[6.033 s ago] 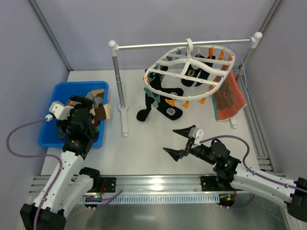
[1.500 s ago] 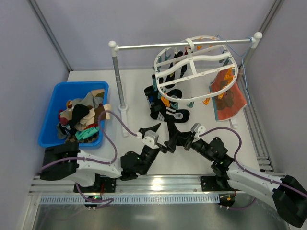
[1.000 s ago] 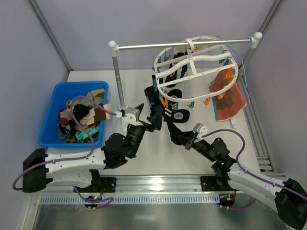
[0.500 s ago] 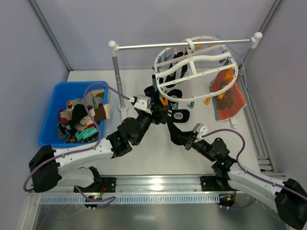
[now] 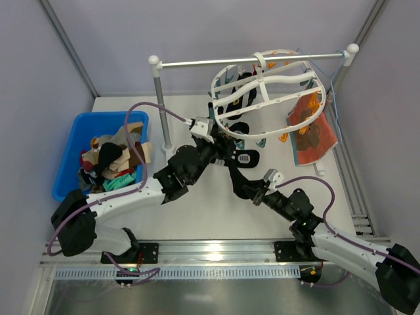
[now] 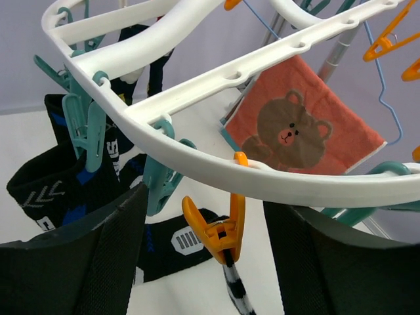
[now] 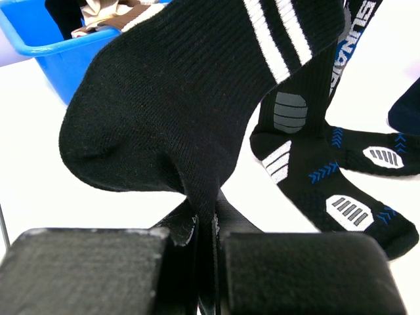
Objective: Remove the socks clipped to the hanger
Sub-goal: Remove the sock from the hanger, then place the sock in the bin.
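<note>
Between the two matte black fingers [image 6: 72, 262] of my left gripper [image 6: 205, 210], spread wide, hangs an orange clip [image 6: 220, 230] of hard, glossy plastic. It bites the top of a thin black-and-white striped sock [image 6: 235, 296]. Just above the clip curves the hanger [image 6: 216, 164], a smooth white plastic frame with small holes along its bars. To the left of my fingers, teal clips [image 6: 88, 128] dangle from that same frame. One pinches a black knit sock [image 6: 52, 190] with pale chevron marks and blue accents. Beyond the frame, up and to the right, a flat orange-red cloth [image 6: 295, 125] printed with a brown bear hangs limp. A thin blue wire hanger [image 6: 392, 118] is beside it. My right gripper [image 7: 207, 226] is clamped tight on the heel of a black sock [image 7: 177, 111]. That sock is soft and finely ribbed, with two white stripes across it, and it rises taut from my jaws, filling most of what lies ahead and blocking the space behind it. To its right, past my fingers, more black socks [image 7: 308, 170] with grey padded patches and blue arrows hang above the white table [image 7: 39, 170]. Far off to the left is a blue plastic bin [image 7: 79, 56] heaped with fabric. From above, the hanger hooks onto a metal rail [image 5: 249, 62] over both grippers.
</note>
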`<state>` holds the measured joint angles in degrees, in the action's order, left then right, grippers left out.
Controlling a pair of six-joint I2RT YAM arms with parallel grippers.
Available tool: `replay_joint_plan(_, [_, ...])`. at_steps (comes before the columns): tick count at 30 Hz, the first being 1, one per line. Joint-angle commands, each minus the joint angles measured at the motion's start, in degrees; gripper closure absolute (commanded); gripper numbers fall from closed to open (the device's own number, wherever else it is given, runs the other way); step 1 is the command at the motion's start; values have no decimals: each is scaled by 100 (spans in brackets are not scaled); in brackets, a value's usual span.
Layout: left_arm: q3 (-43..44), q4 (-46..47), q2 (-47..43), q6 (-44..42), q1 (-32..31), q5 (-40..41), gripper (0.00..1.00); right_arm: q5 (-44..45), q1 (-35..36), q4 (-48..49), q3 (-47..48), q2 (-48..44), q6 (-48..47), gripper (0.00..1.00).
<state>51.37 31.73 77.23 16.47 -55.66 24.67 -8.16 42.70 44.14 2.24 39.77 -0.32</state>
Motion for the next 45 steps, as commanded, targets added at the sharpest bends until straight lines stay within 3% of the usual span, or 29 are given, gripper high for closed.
replay_joint_plan(1, [285,-61,99,172,64,-252,32,-36,11,218,-136,13,23,96])
replay_joint_plan(5, [250,96,152,164,64,-243,48,-36,19,244,-136,40,14,96])
replay_joint_plan(9, [180,272,178,137,73,-208,88,-45,19,262,-119,110,5,96])
replay_joint_plan(11, [128,334,178,102,73,-138,98,-54,19,262,-101,154,5,96])
replay_joint_plan(19, [-57,545,90,32,73,3,99,-80,19,253,4,435,-21,96])
replay_joint_plan(22, [-206,624,55,32,73,73,83,-98,19,235,4,400,-21,96])
replay_joint_plan(23, [-250,650,29,40,73,126,70,-124,28,218,-4,383,-21,96])
replay_joint_plan(28, [-584,677,-147,58,73,214,31,-282,37,86,74,260,-12,96])
replay_joint_plan(29, [-672,703,-243,67,73,232,19,-291,37,-1,101,233,-12,96])
replay_joint_plan(34, [-1277,966,-726,15,73,301,8,-466,98,-134,381,268,23,96])
replay_joint_plan(35, [-1610,1080,-831,-3,73,302,0,-536,98,-186,435,294,23,96])
replay_joint_plan(37, [-1919,1275,-1279,-73,73,154,0,-564,125,-300,645,408,23,96])
replay_joint_plan(40, [-2201,845,-1989,-91,73,-503,0,-660,142,-257,830,645,198,96])
replay_joint_plan(45, [-2719,598,-2414,-65,73,-1552,0,-801,186,-20,1103,1225,286,96])
